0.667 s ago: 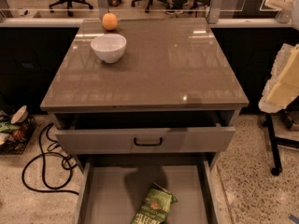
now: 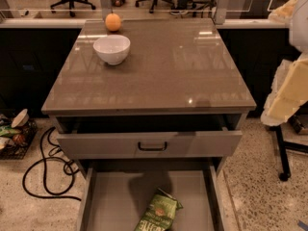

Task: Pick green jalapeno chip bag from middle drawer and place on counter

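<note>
The green jalapeno chip bag (image 2: 159,211) lies flat on the grey floor of the open middle drawer (image 2: 110,201), near its front centre and partly cut off by the bottom edge of the view. The glossy grey-brown counter (image 2: 173,66) tops the cabinet above. My gripper (image 2: 284,97) shows only as a pale cream arm end at the right edge, level with the counter's front corner. It is well to the right of and above the bag, touching nothing.
A white bowl (image 2: 111,48) and an orange fruit (image 2: 113,21) sit at the counter's back left. The upper drawer (image 2: 151,144) with a black loop handle is partly open above the middle drawer. A black cable (image 2: 43,172) and a basket of snacks (image 2: 12,136) lie on the floor at left.
The pale arm end at the right edge has dipped slightly lower. The bag, drawers, bowl and fruit have not moved.
</note>
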### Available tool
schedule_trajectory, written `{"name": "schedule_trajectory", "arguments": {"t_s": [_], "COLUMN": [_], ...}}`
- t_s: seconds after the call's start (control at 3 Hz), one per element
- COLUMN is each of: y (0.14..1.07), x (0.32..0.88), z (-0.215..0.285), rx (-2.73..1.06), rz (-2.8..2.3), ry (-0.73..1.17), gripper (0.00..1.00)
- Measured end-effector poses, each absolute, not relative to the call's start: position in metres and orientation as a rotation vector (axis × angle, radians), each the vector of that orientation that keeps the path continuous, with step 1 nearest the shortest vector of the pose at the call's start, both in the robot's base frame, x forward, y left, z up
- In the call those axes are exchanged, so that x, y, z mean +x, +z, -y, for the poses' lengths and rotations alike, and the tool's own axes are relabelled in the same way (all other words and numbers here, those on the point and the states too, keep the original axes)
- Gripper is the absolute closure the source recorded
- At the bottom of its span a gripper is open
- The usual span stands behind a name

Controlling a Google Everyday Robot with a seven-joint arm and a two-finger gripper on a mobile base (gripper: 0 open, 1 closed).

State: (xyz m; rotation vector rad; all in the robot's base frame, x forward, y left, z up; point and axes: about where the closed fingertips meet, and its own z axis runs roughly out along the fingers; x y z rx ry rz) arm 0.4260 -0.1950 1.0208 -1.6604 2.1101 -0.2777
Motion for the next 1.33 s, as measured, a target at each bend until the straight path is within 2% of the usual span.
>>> {"name": "schedule_trajectory", "arguments": {"t_s": [0.67, 1.33], "y": [0.931, 0.81], "x": [0.414, 0.408], "z": [0.193, 0.175], "rx": [-1.684, -1.613], "rz": [-2.126, -2.189], "ry": [-0.351, -0.211], "gripper": [0.0, 0.0]}}
